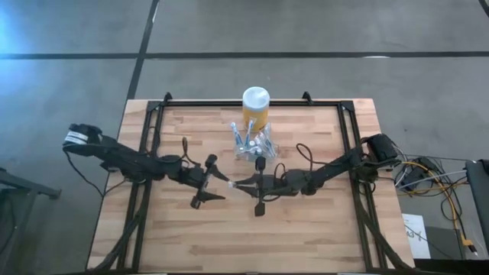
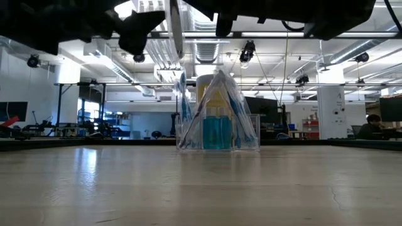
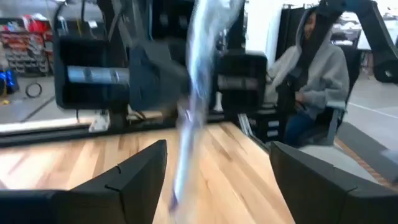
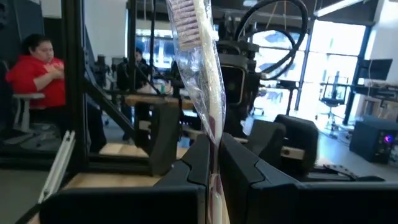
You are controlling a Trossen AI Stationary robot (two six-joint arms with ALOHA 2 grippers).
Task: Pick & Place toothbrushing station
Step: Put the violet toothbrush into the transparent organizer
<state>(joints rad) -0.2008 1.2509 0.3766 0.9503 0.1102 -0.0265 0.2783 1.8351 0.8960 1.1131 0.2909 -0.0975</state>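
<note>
High view shows the left gripper [image 1: 216,182] just left of table centre with its fingers spread, nothing between them that this camera can resolve, facing the right gripper [image 1: 243,184] tip to tip, the two nearly touching. I read the pose as a handover: the left jaws stand apart around a wrapped toothbrush [image 4: 200,74] while the right jaws are pressed together around its middle, so the right arm carries it alone. Behind them, toward the far edge, the toothbrushing station [image 1: 253,145] sits on the wooden table [image 1: 191,237] with wrapped brushes already leaning in it, and a yellow jar [image 1: 256,108] with a white lid stands just beyond it. Overhead, the packet is almost lost between the fingertips; the right wrist view makes the pinch plain, the clear wrapper rising upright from the closed fingers. The left wrist view adds the wide gap between its own fingers [image 3: 134,177], with the wrapper blurred in that gap. The low view best shows the clear holder's walls, its blue contents and the brushes forming a tent inside.
</note>
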